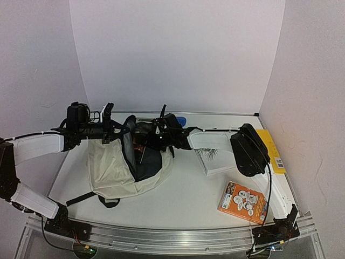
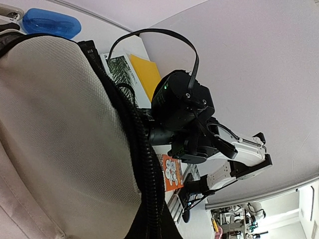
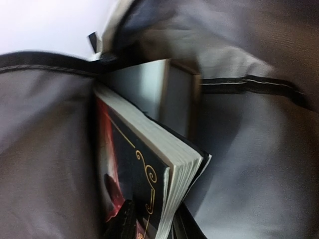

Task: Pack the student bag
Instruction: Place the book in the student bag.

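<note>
**Operator:** Where is the bag?

**Spotter:** Your large cream soft-fabric student bag [image 1: 110, 167], with dark grey lining, lies on the white desk [image 1: 183, 208], left of centre. Its mouth faces right, and its black straps [image 1: 81, 198] trail toward the near edge.

**Operator:** What do my left jaws have?

**Spotter:** Your left arm [image 1: 38, 147] reaches in from the left. Your left jaws are closed tight on the bag's upper rim, and the cream fabric hangs from them down to the desk. Your left wrist view shows mostly that cloth, with the black zipper [image 2: 144, 164] running along its edge.

**Operator:** And the right?

**Spotter:** Your right arm [image 1: 248, 148] stretches across from the right, with its wrist at the bag's mouth. Your right jaws stand partly closed on a dark-covered book [image 3: 132, 169] with a red picture and gold scrollwork. In your right wrist view its lower end runs down between the two dark fingers [image 3: 122, 221], though that corner is blurred. The book stands inside the bag with grey lining on both sides. A grey flat thing [image 3: 149, 89] stands just behind it; you cannot tell what it is.

**Operator:** What else is on the desk?

**Spotter:** A white book [image 1: 213, 159] with a green plant picture lies partly under your right arm, right of the bag. A yellow flat book [image 1: 274, 151] lies along the desk's right edge. An orange book [image 1: 242, 202] with cartoon figures lies nearer you, well apart from the bag. A blue oval case [image 1: 181, 120] rests behind the bag, near the back wall.
</note>
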